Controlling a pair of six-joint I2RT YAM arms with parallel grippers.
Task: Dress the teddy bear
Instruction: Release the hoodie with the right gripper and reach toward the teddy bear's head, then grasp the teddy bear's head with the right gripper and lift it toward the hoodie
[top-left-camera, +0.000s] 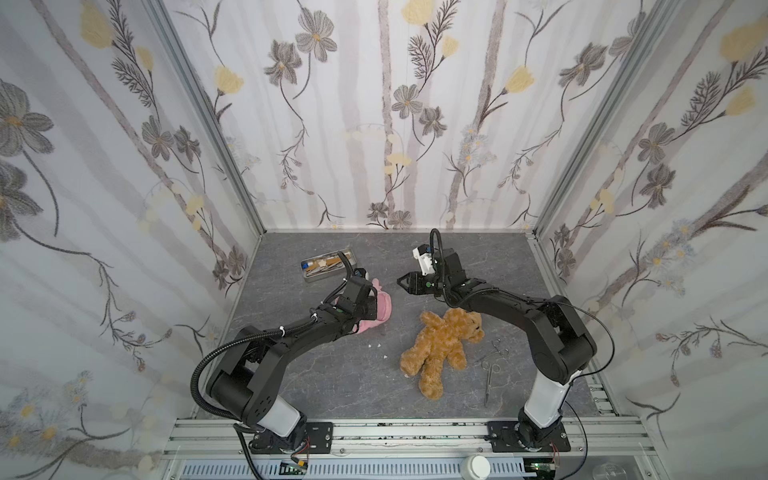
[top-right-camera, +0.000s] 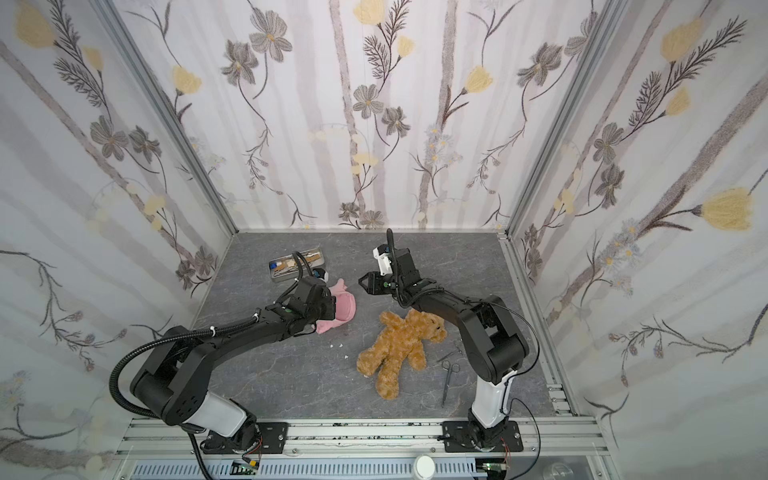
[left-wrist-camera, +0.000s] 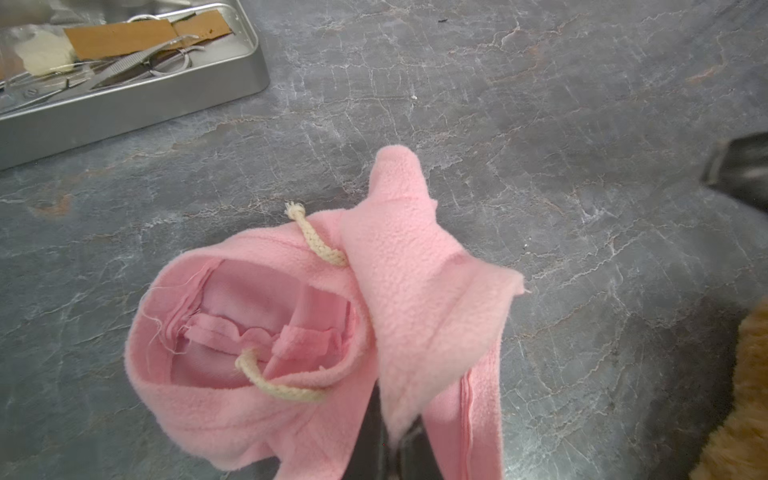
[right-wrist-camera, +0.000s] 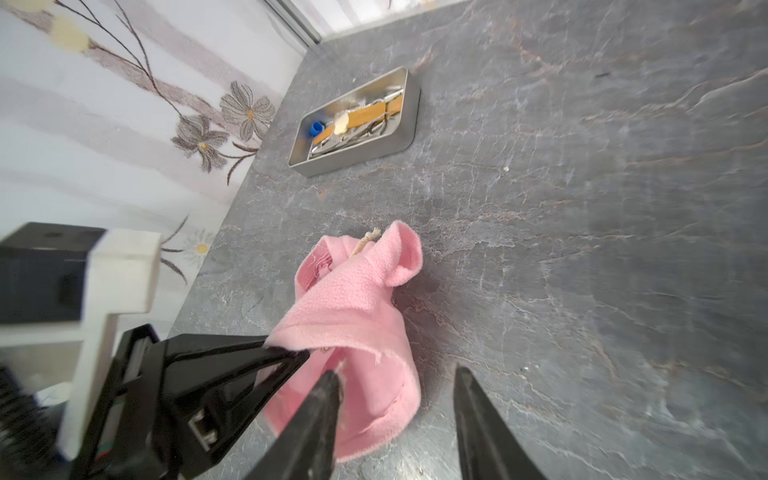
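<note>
The left gripper (left-wrist-camera: 395, 434) is clamped tight on one edge of the pink fleece hoodie (left-wrist-camera: 415, 291). It raises that flap while the rest slumps on the table (top-left-camera: 332, 374), so the hood mouth gapes and the cream drawstring (left-wrist-camera: 320, 245) spills out. Holding a single edge up like this looks meant to offer a second edge to the other arm. The right gripper (right-wrist-camera: 397, 372) hovers near the hoodie with its fingers apart and nothing between them. It points at the cloth, probably to take hold opposite and stretch an opening. The teddy bear (top-left-camera: 440, 345) lies sprawled and undressed on the table, apart from the hoodie and under the right forearm, with its head toward that arm, so the dressing itself appears not yet begun. Scissors (top-left-camera: 489, 376) lie just beside the bear's leg, and a metal tin (top-left-camera: 316, 277) of instruments sits farther back, clear of the work. The surface is a matte grey, veined like slate, with a few white scraps (top-left-camera: 376, 345) on it. Floral-print walls (top-left-camera: 374, 124) close in three sides, and an aluminium rail (top-left-camera: 415, 432) at the front carries both arm bases.
</note>
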